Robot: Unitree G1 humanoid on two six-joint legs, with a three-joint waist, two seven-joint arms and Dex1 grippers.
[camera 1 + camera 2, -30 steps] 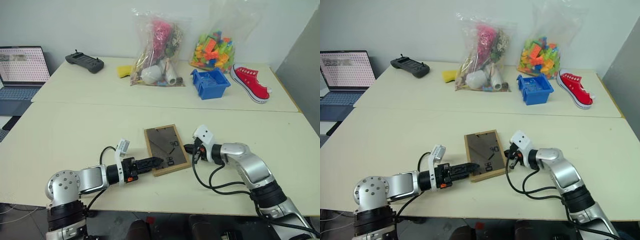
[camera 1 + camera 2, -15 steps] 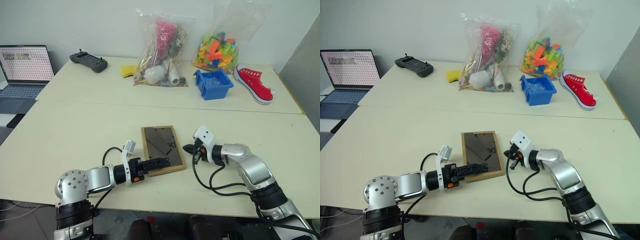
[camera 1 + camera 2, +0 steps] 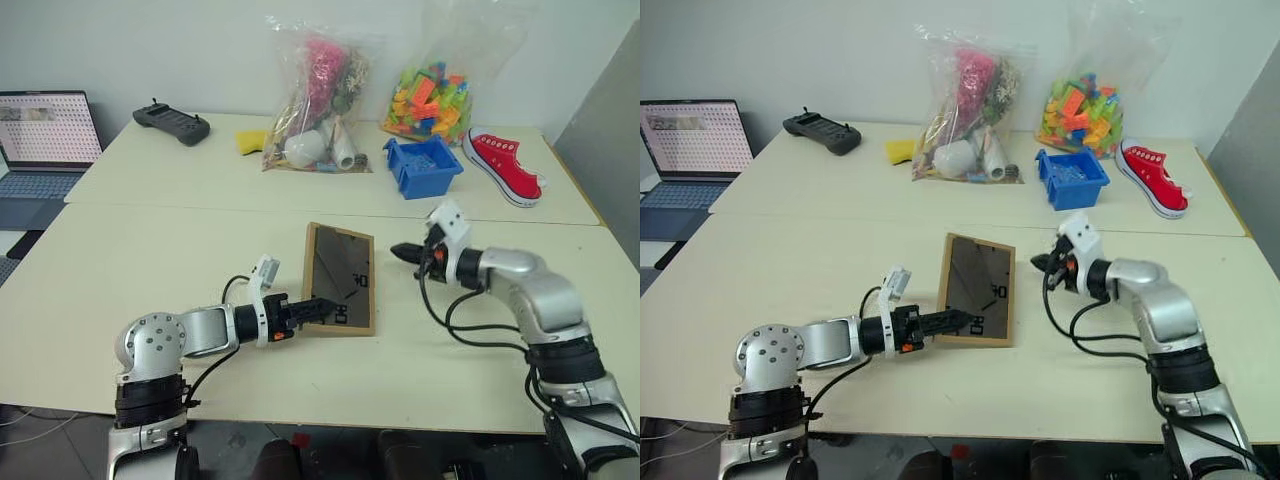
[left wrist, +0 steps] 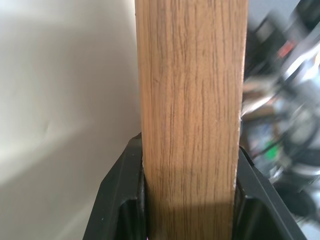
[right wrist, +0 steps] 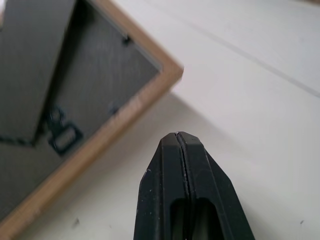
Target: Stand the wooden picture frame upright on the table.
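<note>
The wooden picture frame (image 3: 340, 278) is tilted up off the table (image 3: 150, 260), dark back panel facing me, its lower edge near the tabletop. My left gripper (image 3: 318, 308) is shut on the frame's near lower corner. In the left wrist view the light-wood edge (image 4: 190, 110) sits clamped between the two black fingers (image 4: 120, 200). My right gripper (image 3: 400, 251) is shut and holds nothing; it hovers just right of the frame's upper right corner, apart from it. The right wrist view shows its closed tip (image 5: 179, 137) beside the frame's corner (image 5: 75, 100).
Across the seam on the far half of the table lie a black controller (image 3: 170, 122), a bag of toys (image 3: 315, 95), a bag of coloured blocks (image 3: 430, 95), a blue bin (image 3: 422, 165) and a red shoe (image 3: 503, 165). A laptop (image 3: 40, 140) stands far left.
The frame lay flat; now it is tipped up with my left gripper closed on its edge. My right gripper has risen and moved right, away from the frame.
</note>
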